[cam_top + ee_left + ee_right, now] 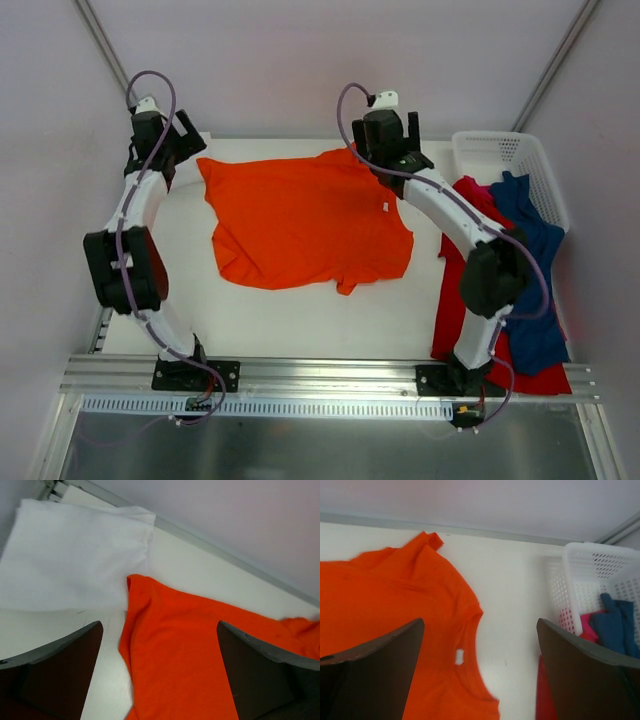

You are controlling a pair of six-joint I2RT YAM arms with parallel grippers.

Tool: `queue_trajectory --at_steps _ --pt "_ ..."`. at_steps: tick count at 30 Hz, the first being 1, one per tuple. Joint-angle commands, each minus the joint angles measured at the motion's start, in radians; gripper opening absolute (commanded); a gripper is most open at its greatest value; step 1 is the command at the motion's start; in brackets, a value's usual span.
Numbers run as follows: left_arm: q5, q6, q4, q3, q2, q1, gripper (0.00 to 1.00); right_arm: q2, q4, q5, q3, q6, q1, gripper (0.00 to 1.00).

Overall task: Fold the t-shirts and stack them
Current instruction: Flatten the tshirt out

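Observation:
The bright orange t-shirt (305, 220) lies spread on the white table, with its collar and white label (459, 656) toward the right. My left gripper (178, 150) is open and empty, high above the shirt's far left corner (175, 645). My right gripper (400, 152) is open and empty above the collar edge (470, 625). A white t-shirt (70, 560) lies folded at the far left corner. The red t-shirt (465, 300) and the dark blue t-shirt (530, 250) hang from the basket over the table's right side.
A white perforated basket (520, 155) stands at the far right, also in the right wrist view (590, 565), with pink cloth (587, 627) and blue cloth in it. Grey walls close the back and sides. A metal rail (320, 375) runs along the near edge.

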State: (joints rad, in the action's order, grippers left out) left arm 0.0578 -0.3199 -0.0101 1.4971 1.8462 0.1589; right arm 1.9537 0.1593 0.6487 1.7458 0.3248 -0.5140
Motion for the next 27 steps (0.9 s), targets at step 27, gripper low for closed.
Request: queue_trajectory --at_steps 27 --pt "-0.257 -0.412 -0.143 -1.072 -0.918 -0.318 0.84 -0.771 0.169 -0.167 -1.129 -1.095 -0.389 1.0"
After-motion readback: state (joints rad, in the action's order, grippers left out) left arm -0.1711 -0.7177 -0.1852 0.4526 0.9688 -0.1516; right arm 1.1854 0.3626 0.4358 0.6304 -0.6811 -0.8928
